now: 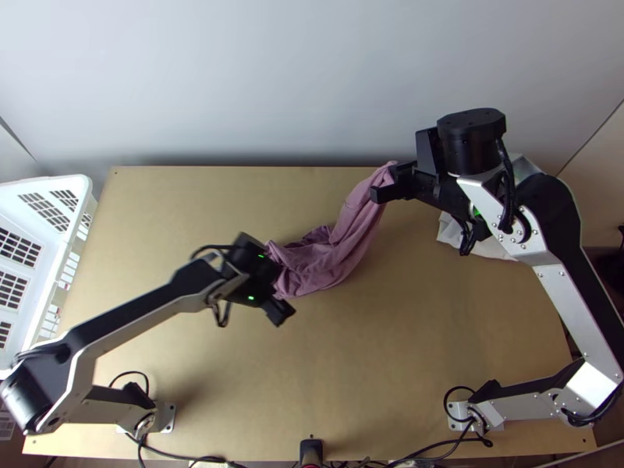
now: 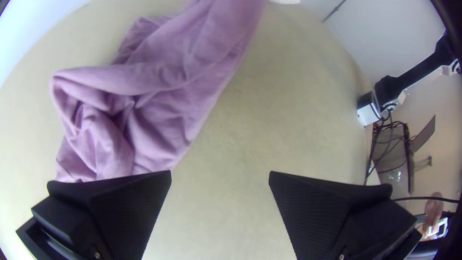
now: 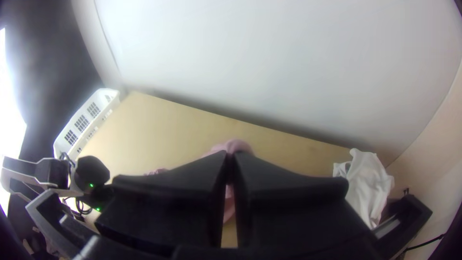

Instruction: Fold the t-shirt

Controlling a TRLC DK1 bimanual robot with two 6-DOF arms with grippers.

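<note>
Spreading the t-shirt (image 1: 335, 253) before any fold looks like the step in hand, best worked from the basket (image 1: 39, 183) outward. Nearest the basket, the left gripper (image 2: 220, 174) is released, its fingers wide apart beside the crumpled end. It should pinch a single edge there, low against the worktop (image 1: 374, 351), rather than a thick handful of creases. The t-shirt, mauve, is to the right of the basket: bunched on its basket side, then rising in a loose band away from the basket. Farther from the basket, the right gripper (image 3: 230, 154) is grasping the raised end, clenched tight; which part of the garment that is, I cannot tell. Keeping that grip firm while the left gripper draws its edge gently toward the basket would smooth the wrinkles. Farthest from the basket lies a white cloth (image 3: 368, 185), so the raised end should come down well short of it.
</note>
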